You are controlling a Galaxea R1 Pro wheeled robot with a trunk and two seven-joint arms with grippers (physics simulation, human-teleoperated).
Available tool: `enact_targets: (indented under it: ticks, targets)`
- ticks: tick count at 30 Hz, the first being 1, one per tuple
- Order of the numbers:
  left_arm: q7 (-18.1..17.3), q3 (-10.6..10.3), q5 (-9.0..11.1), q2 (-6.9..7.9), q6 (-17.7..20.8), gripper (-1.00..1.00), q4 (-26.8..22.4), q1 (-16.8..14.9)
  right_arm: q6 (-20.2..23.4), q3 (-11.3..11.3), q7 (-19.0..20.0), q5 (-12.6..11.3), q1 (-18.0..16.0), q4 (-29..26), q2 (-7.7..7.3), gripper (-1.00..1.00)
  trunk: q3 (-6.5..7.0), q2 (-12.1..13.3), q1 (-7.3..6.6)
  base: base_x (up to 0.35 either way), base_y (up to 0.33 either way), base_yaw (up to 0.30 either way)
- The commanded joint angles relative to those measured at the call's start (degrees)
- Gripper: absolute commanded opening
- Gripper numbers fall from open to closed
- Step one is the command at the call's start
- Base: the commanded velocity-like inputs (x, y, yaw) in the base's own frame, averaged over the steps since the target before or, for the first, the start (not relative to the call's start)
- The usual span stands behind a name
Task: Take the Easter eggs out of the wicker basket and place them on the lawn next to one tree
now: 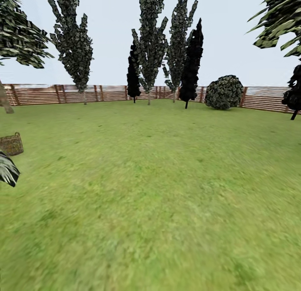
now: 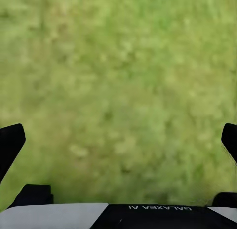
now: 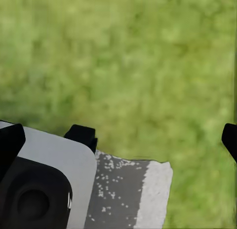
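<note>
The brown wicker basket (image 1: 11,144) sits on the lawn (image 1: 159,191) at the far left edge of the head view, partly cut off. The eggs are not visible from here. A tree with a pale trunk (image 1: 5,100) and leafy canopy stands behind the basket, near the fence. In the left wrist view my left gripper (image 2: 121,137) is open, its dark fingers (image 2: 11,142) spread wide over bare grass. My right gripper (image 3: 121,137) is open too, with nothing between its fingers (image 3: 10,142).
A brown slat fence (image 1: 104,93) closes the far side of the garden. Along it stand tall dark cypress-like trees (image 1: 191,61) and a round bush (image 1: 224,92). A palm frond (image 1: 7,170) pokes in at the left. The robot's grey base (image 3: 123,194) lies under the right gripper.
</note>
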Motion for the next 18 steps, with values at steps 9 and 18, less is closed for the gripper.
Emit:
enact_targets:
  ticks: [9,18]
  targets:
    - [-0.05,-0.12,0.59,0.01,-0.09,1.00,-0.07,0.02,-0.28,0.26,-0.04,0.46,-0.04,0.04,-0.05,1.00,-0.05,-0.02,0.04,0.335,-0.101,0.224]
    - [-0.03,-0.12,0.59,0.01,-0.09,1.00,-0.06,0.02,-0.28,0.19,-0.04,0.46,-0.04,0.04,-0.05,1.00,-0.05,-0.02,0.04,0.335,-0.105,0.193]
